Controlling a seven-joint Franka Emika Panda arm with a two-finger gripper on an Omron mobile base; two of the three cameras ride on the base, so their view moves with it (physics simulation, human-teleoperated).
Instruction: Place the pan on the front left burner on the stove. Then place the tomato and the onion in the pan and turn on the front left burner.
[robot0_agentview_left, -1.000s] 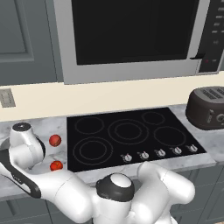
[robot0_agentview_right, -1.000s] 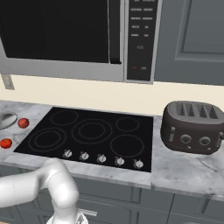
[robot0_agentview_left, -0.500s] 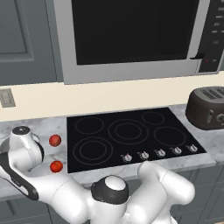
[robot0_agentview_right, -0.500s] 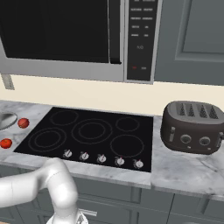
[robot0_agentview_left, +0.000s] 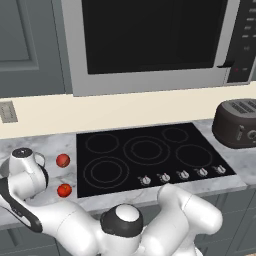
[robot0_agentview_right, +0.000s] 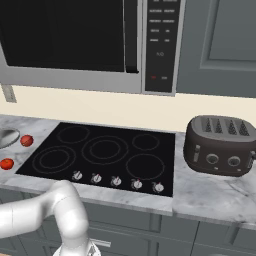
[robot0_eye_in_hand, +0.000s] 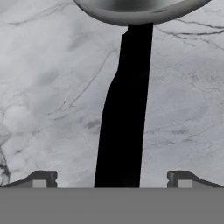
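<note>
In the hand view the pan's silver-grey bowl sits at the top, and its long black handle runs straight down over the marble counter. My gripper is open above the handle's end, one tip on each side, touching nothing. The pan's rim also peeks in at the left edge of the right base view. The bright-red tomato lies on the counter left of the stove. The duller onion lies just behind it. The front left burner is bare.
A dark toaster stands on the counter right of the stove. A row of silver knobs lines the cooktop's front edge. A microwave hangs above. My white arm reaches over the left counter.
My wrist has edged slightly left over the left counter. The tomato, onion and pan have stayed put, and the jaws remain wide apart.
</note>
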